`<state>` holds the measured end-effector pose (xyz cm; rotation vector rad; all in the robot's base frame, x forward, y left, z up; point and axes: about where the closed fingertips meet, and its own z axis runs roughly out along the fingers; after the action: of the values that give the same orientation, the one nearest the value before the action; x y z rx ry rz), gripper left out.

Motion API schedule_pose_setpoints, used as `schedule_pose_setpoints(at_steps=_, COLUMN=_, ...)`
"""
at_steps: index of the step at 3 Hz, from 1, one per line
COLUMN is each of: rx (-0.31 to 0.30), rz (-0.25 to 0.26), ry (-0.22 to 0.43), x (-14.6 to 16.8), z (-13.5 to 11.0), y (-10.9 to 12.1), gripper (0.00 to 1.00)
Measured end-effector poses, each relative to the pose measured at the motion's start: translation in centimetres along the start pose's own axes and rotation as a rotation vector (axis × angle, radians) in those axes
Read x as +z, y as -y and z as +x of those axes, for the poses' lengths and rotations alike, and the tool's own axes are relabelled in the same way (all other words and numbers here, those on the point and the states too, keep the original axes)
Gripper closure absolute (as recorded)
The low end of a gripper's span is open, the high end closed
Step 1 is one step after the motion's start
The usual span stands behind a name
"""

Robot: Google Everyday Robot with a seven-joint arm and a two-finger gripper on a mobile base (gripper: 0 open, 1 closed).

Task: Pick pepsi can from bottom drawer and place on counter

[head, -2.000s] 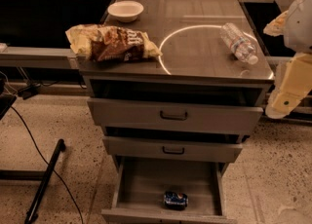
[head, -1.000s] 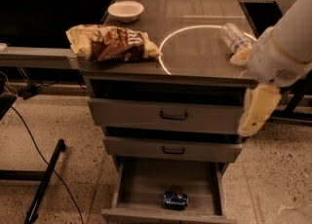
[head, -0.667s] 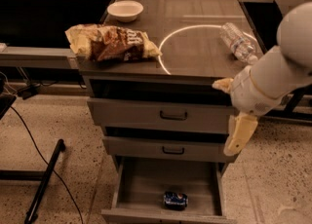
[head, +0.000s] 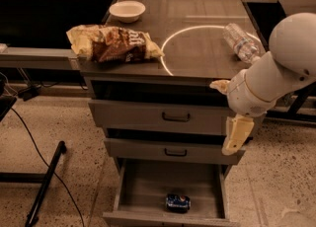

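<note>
The pepsi can (head: 177,202) lies on its side near the front of the open bottom drawer (head: 143,186), blue with silver ends. The counter (head: 197,48) with its thin white circle tops the cabinet. My gripper (head: 234,137) hangs downward at the right of the cabinet, at about counter height, well above and to the right of the can. It holds nothing.
On the counter lie a brown snack bag (head: 113,43) at the left, a white bowl (head: 127,10) at the back and a clear water bottle (head: 240,42) at the right. The two upper drawers (head: 175,117) are shut. A black pole and cable (head: 44,184) lie on the floor at the left.
My arm has swung from the far right edge leftward and down, bringing the gripper from above the counter to about counter height. The can has not moved.
</note>
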<state>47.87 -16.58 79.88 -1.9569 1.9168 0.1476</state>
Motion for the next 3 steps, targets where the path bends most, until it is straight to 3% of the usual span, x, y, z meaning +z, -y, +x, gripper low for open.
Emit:
schedule_pose_setpoints(at_steps=1, rx=-0.009, rz=-0.022, ry=0.013, x=4.7, z=3.3, y=-3.1, gripper=0.00)
schedule_pose_setpoints(at_steps=2, rx=-0.028, rz=0.026, ry=0.013, x=9.7, z=8.1, y=-5.4, gripper=0.00)
schedule_pose_setpoints(at_steps=3, rx=-0.028, rz=0.091, ry=0.014, x=9.7, z=8.2, y=-3.9, gripper=0.00)
